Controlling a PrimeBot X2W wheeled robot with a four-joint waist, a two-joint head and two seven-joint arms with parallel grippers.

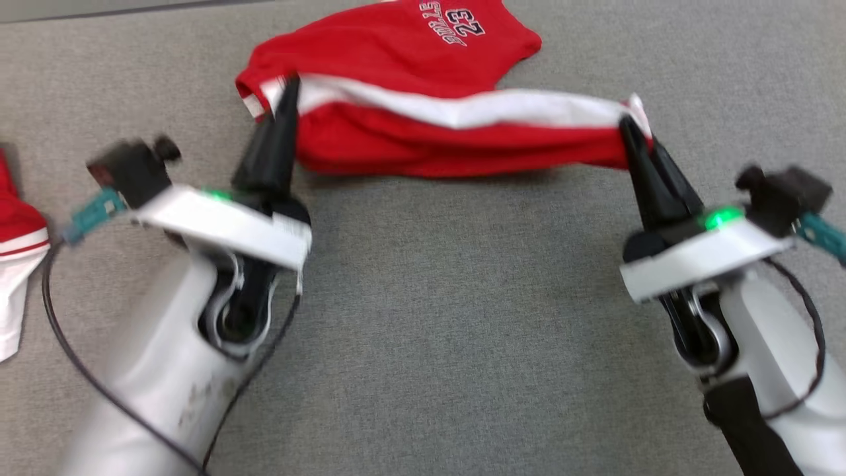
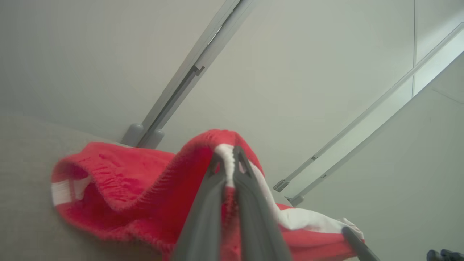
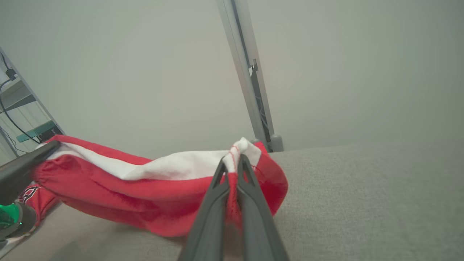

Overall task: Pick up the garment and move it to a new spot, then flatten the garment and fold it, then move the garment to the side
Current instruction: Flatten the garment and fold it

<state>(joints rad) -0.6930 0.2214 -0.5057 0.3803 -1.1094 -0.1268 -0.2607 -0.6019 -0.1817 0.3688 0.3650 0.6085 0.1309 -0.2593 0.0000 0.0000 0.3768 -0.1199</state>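
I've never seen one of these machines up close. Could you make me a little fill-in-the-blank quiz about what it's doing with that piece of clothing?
1. The left gripper and the right gripper are each shut on the ___ garment.
2. The stripe stretched between them is ___.
3. The number printed on the garment is ___.
4. Another piece of clothing lies at the head view's far ___ edge.

Missing words: red; white; 23; left.

Grey fabric surface (image 1: 423, 297) beneath pale wall panels (image 3: 145, 72) divided by metal rails (image 3: 248, 72).
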